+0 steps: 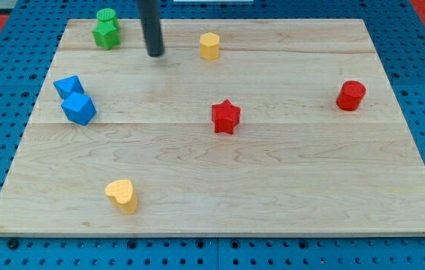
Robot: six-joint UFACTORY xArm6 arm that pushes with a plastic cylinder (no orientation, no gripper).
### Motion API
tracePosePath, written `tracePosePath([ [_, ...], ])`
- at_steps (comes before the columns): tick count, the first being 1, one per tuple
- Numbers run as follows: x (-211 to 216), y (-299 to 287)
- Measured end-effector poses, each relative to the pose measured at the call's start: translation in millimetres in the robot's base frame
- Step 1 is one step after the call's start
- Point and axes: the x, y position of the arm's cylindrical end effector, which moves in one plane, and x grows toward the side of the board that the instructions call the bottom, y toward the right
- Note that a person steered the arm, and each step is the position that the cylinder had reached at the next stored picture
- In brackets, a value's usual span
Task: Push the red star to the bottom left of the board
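The red star [226, 117] lies near the middle of the wooden board [272, 187]. My tip [156, 54] is at the end of the dark rod that comes down from the view's top. It stands near the board's top edge, up and to the left of the red star and well apart from it. It is between the green blocks and the yellow hexagon block and touches no block.
Two green blocks [106, 30] sit at the top left. A yellow hexagon block [209, 46] is at the top middle. Two blue blocks [75, 100] sit at the left. A yellow heart block [122, 196] is at the bottom left. A red cylinder [351, 96] is at the right.
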Motion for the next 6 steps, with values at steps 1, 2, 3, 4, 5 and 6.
tracePosePath([
  [1, 57, 39],
  [2, 61, 61],
  [3, 83, 118],
  [4, 127, 138],
  [5, 141, 92],
  [6, 132, 63],
])
